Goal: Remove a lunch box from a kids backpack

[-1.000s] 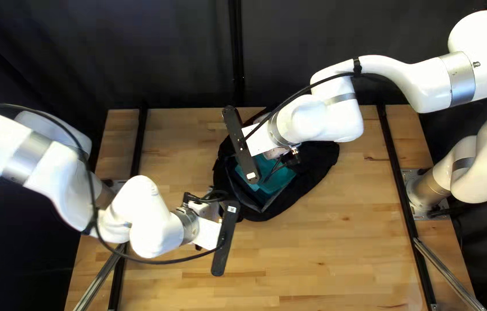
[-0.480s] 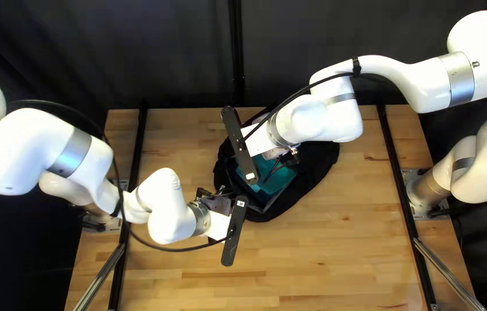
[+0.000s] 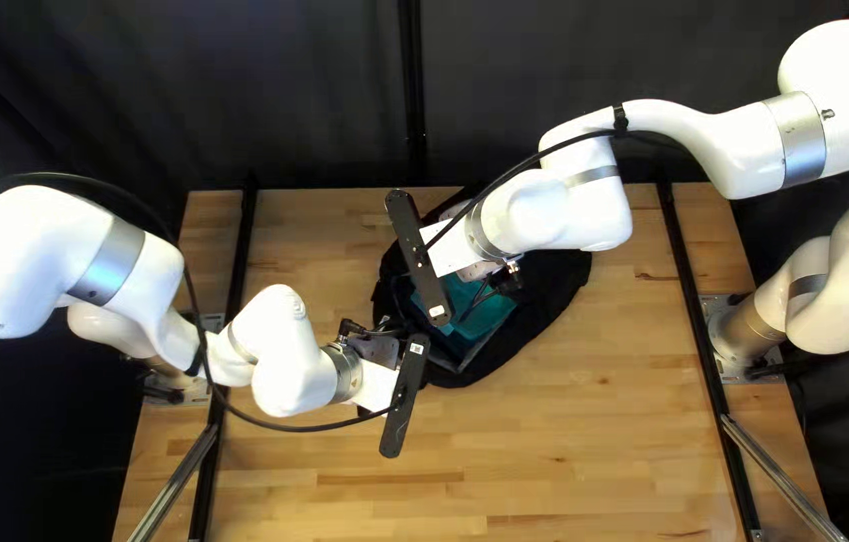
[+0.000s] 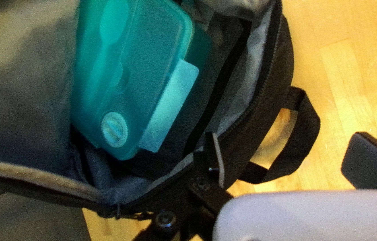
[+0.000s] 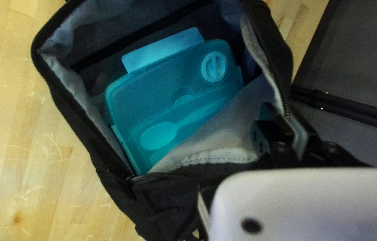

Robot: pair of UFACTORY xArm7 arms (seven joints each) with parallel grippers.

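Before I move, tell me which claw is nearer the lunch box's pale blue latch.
Left. The left claw is at the backpack's rim near the latch; the right claw is at another part of the rim, across the lid from it.

No readable text or labels

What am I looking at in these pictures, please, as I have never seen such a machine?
A robot with two white, jointed arms, its left arm and right arm, works at a light wooden table. One picture looks down from above the table; the others come from a camera on each arm's wrist. On the table lies an open black cloth backpack with a teal plastic lunch box inside. The right claw appears clamped on the backpack's zippered edge. The left claw is at that edge too; it is open and does not grip.
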